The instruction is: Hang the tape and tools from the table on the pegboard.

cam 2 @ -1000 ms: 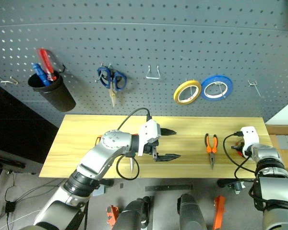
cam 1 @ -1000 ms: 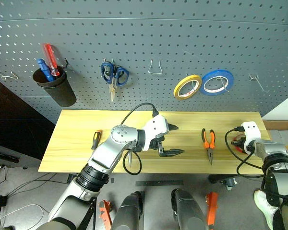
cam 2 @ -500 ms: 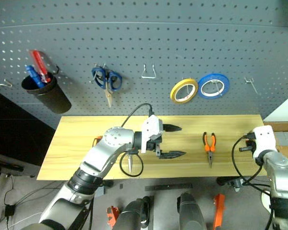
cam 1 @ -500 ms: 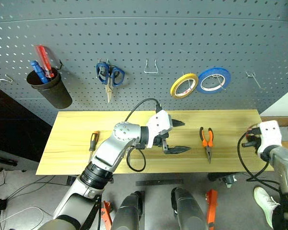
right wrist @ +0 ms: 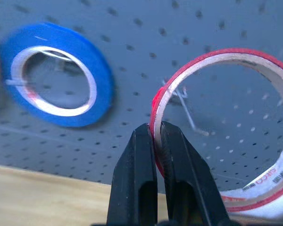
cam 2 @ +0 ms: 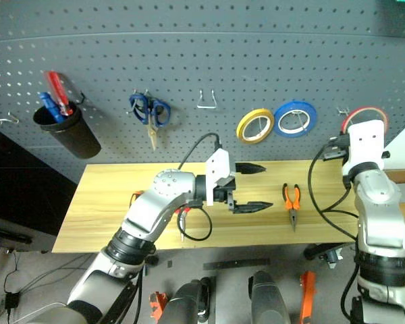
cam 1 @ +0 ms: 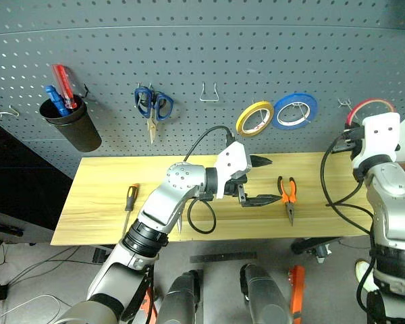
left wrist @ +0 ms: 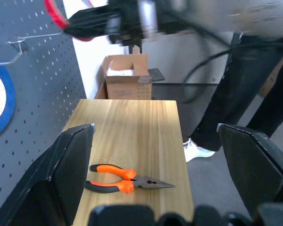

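1. The right claw is clenched on the rim of the red tape and holds it up in front of the pegboard, at the right end, near a metal hook.
2. Seen through the ring, the hook appears inside the tape's opening, but I cannot tell if the tape already touches it.
3. The blue ring hangs on the pegboard just to the left of the red tape, and the yellow ring hangs beside it, further left.
4. The left claw is released, its two black fingers spread wide, holding nothing. It hovers above the middle of the worktop and points toward the right side.
5. The pliers lie flat on the worktop just to the right of the left claw, apart from its fingers.
6. The screwdriver lies on the left part of the worktop.
7. On the pegboard the blue-handled scissors hang from a hook, and a black cup with red and blue pens hangs at the left.
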`<state>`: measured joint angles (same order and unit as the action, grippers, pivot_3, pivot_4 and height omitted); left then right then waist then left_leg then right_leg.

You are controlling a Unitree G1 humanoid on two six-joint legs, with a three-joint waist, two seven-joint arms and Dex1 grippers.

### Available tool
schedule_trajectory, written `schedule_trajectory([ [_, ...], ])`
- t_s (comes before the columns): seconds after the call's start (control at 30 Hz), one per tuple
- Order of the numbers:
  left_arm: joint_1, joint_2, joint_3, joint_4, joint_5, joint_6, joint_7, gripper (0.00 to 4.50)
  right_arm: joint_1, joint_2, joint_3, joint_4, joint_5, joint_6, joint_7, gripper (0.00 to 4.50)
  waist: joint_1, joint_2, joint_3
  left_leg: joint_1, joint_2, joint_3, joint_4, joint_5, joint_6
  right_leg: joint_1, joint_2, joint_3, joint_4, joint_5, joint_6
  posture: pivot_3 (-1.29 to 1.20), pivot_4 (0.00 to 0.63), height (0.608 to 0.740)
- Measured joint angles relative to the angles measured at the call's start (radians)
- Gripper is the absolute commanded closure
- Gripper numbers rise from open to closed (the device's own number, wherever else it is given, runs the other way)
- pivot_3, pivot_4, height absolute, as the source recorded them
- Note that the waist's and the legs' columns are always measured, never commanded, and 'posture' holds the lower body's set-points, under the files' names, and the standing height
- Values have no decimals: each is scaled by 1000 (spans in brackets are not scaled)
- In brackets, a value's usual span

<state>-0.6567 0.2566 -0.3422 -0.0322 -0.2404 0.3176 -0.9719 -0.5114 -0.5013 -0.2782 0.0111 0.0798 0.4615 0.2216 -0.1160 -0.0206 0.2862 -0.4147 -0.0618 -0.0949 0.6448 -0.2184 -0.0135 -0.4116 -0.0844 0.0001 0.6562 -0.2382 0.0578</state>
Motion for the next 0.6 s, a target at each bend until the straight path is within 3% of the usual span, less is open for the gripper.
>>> schedule_trajectory([
  [0.17, -1, 4, 2, 1, 1, -1, 3, 0, -101, 0, -14, 244, 34, -120, 48, 4480, 1, 0, 0, -2, 0, 5, -1, 0, 0, -4, 0, 3, 1, 0, 0, -230, 240, 740],
  [0.27, -1, 5, 3, 2, 3, -1, 6, 0, -109, 1, -11, 276, 43, -163, 67, 3972, 1, 0, 0, -3, 0, 10, -1, 0, 1, -6, 0, 7, 2, 1, 1, -222, 244, 740],
  [0.43, -1, 21, 6, 18, 17, -25, 9, 0, 8, 4, 42, 139, 39, -158, 93, 2359, 2, 0, 0, -3, 0, 13, 0, -1, 2, -9, 0, 13, 3, 2, 3, -228, 249, 740],
  [0.6, 11, 135, -5, 107, 110, -153, -28, 0, 225, 78, 98, -172, 58, 82, 55, 752, -2, 0, 0, -1, 3, 14, 0, -1, 1, -10, 2, 16, 5, 2, 3, -241, 256, 740],
])
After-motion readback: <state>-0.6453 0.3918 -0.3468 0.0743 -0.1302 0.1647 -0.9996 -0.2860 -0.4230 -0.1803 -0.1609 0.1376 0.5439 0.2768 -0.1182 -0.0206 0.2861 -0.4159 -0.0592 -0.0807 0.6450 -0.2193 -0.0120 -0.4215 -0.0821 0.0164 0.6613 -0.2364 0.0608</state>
